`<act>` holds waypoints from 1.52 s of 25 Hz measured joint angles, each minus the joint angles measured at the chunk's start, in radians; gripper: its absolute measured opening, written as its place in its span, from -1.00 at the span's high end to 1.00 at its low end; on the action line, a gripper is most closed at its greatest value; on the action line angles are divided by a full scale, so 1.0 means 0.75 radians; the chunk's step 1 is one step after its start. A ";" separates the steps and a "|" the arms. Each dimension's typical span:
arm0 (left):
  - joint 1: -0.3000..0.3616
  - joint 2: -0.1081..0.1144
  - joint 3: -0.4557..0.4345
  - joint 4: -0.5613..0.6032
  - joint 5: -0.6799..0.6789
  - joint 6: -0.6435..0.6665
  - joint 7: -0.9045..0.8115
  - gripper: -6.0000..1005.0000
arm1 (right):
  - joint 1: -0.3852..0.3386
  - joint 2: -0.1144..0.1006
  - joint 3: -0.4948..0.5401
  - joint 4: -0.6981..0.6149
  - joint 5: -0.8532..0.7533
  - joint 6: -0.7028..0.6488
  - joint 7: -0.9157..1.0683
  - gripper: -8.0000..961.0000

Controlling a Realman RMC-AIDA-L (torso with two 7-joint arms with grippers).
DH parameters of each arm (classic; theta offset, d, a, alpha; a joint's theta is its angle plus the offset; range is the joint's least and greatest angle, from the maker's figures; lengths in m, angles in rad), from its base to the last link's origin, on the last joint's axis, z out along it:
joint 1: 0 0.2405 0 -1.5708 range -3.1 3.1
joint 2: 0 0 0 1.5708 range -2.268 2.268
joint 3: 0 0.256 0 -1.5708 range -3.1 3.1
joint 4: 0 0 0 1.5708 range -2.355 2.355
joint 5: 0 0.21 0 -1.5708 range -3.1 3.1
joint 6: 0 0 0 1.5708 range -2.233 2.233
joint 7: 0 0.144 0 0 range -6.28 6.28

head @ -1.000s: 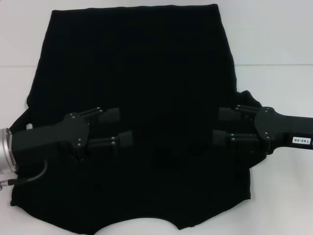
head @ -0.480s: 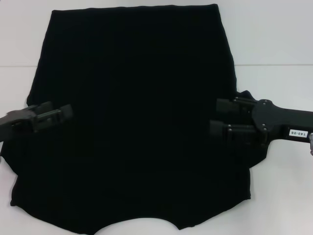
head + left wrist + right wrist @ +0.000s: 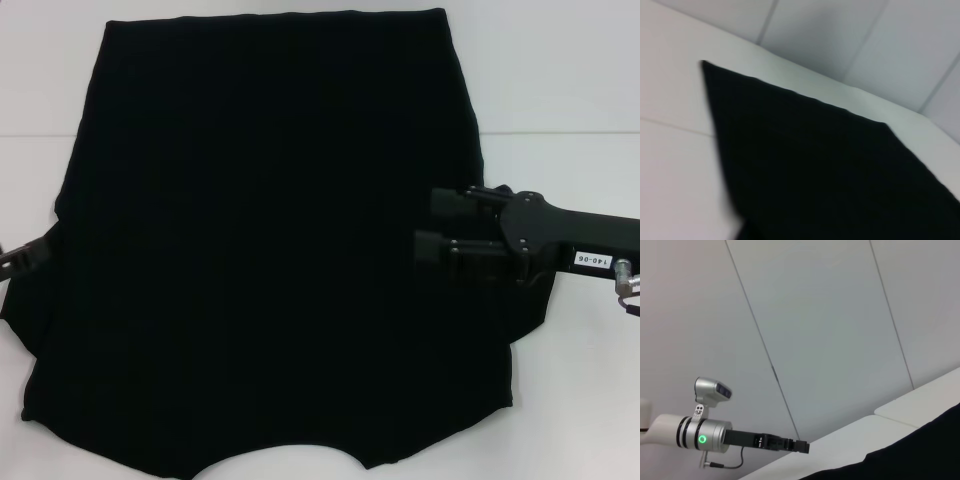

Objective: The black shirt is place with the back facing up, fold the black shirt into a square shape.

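Observation:
The black shirt [image 3: 270, 250] lies flat across the white table and fills most of the head view. Its straight hem is at the far side and its curved edge is near the front. My right gripper [image 3: 432, 223] hovers over the shirt's right side, open, with nothing between its two fingers. Only the tip of my left gripper [image 3: 22, 258] shows, at the left edge of the head view beside the shirt's left side. The left wrist view shows a corner of the shirt [image 3: 830, 170] on the table. In the right wrist view the left arm's gripper [image 3: 790, 444] is seen far off.
The white table [image 3: 560, 80] shows bare at the back right and at the left beyond the shirt. A seam line crosses the tabletop at both sides. Pale wall panels [image 3: 830, 330] rise behind the table.
My left arm has drawn back leftward off the shirt, almost out of the head view. My right gripper has shifted slightly left and farther over the shirt, still open.

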 joint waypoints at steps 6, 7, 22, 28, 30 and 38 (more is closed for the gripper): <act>0.022 -0.003 -0.003 0.024 0.062 -0.039 -0.056 -0.75 | 0.007 0.001 0.003 -0.005 0.000 0.009 0.009 -0.84; 0.022 -0.003 -0.003 0.026 0.085 -0.045 -0.065 -0.75 | 0.008 0.000 0.003 -0.005 0.000 0.009 0.009 -0.84; -0.082 0.030 0.055 0.105 0.406 -0.055 -0.236 -0.74 | 0.010 -0.012 0.005 -0.012 0.016 0.006 0.030 -0.84; -0.106 0.035 0.089 0.110 0.436 -0.062 -0.252 -0.75 | 0.009 -0.012 0.011 -0.012 0.016 0.004 0.031 -0.84; -0.108 0.037 0.094 0.107 0.442 -0.062 -0.254 -0.74 | 0.007 -0.012 0.016 -0.012 0.016 0.001 0.031 -0.84; -0.110 0.037 0.105 0.105 0.452 -0.064 -0.266 -0.74 | 0.002 -0.014 0.019 -0.012 0.018 0.001 0.031 -0.84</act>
